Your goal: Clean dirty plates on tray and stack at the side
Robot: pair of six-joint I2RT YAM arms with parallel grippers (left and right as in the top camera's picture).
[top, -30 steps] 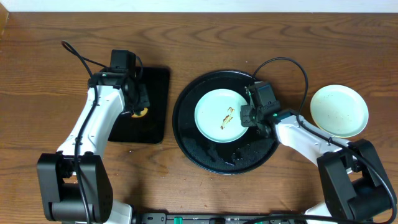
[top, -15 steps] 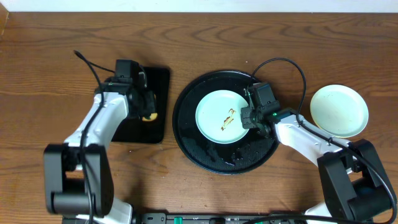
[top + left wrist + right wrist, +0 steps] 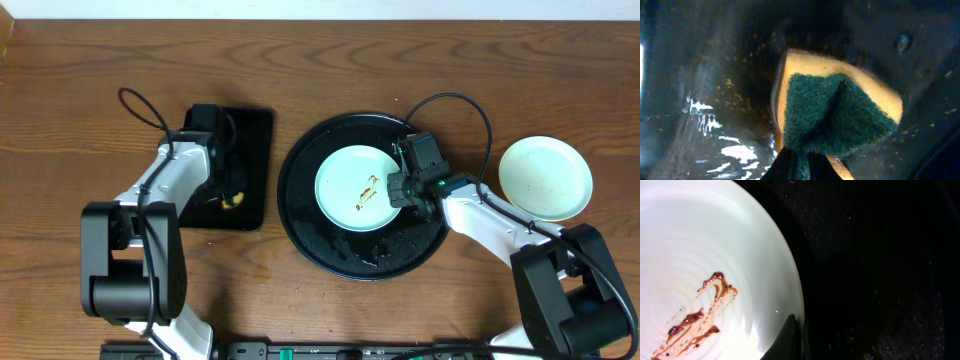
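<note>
- Left hand [image 3: 228,192] is clamped on a yellow-green sponge [image 3: 835,110], down over the small black tray [image 3: 255,150] toward the left edge of the tabletop [image 3: 60,150]
- right hand [image 3: 398,188] pinches the rim of the mint plate [image 3: 350,185], brown smears in its middle, sitting in the round tray [image 3: 300,215] mid-tabletop
- another pale plate [image 3: 545,178] sits near the right edge, off the tray
</note>
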